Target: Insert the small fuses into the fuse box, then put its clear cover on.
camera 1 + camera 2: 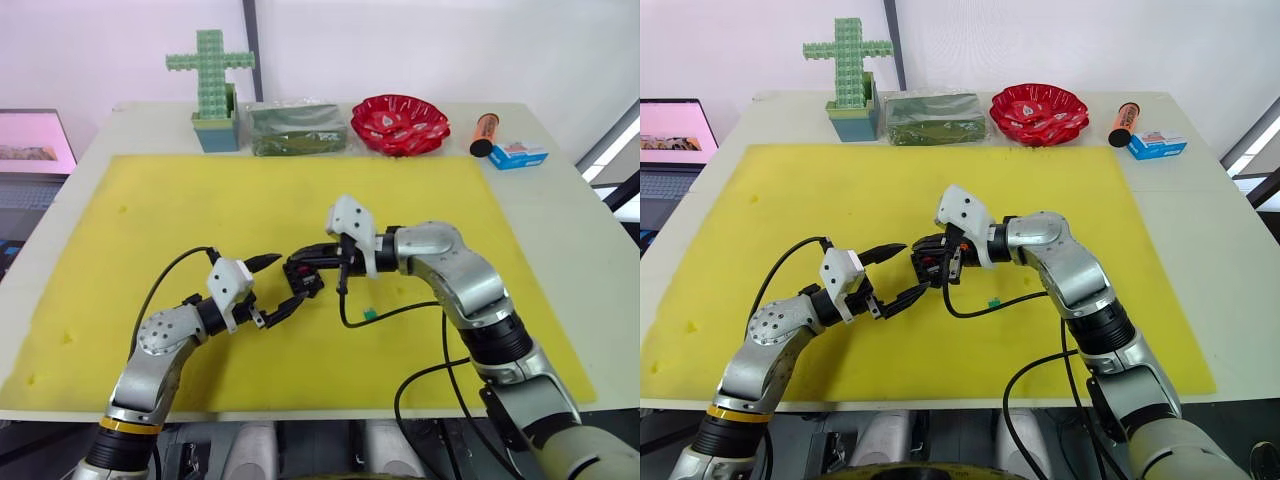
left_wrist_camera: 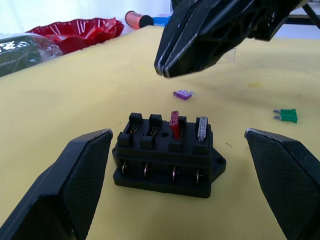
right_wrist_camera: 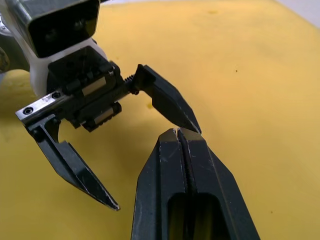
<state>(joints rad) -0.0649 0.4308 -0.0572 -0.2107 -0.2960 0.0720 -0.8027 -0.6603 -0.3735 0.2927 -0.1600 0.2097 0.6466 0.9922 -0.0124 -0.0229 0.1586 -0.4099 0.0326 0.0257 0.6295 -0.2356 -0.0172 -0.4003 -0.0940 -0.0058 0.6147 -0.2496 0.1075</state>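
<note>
The small black rectangular plastic fuse box (image 2: 167, 156) is sitting on the yellow foam mat (image 1: 150, 230) that is covering the middle of the pale desk (image 1: 590, 230). In the left wrist view, a red fuse (image 2: 174, 124) and a grey translucent fuse (image 2: 202, 128) are standing upright in neighbouring slots along the box's back row, while the other slots are showing bare metal contacts.

The left gripper (image 1: 268, 285) is facing the fuse box with its two black fingers spread wide, one to each side of the box and clear of it, gripping nothing. The right gripper (image 2: 167, 70) is hovering just above the box, its fingers pressed together tip to tip; nothing is showing between them.

A tiny purplish fuse (image 2: 183, 94) is lying flat on the mat a little beyond the box, and a tiny green fuse (image 1: 369, 315) is lying on the mat nearer the right arm, beside a looping black cable (image 1: 400, 312).

Along the far edge of the desk, a green brick cross in a blue-grey base (image 1: 211, 85), a clear-wrapped green package (image 1: 297, 128), a red patterned bowl (image 1: 400, 124), an orange cylinder (image 1: 484, 134) and a small blue and white carton (image 1: 518, 155) are standing in a row.
</note>
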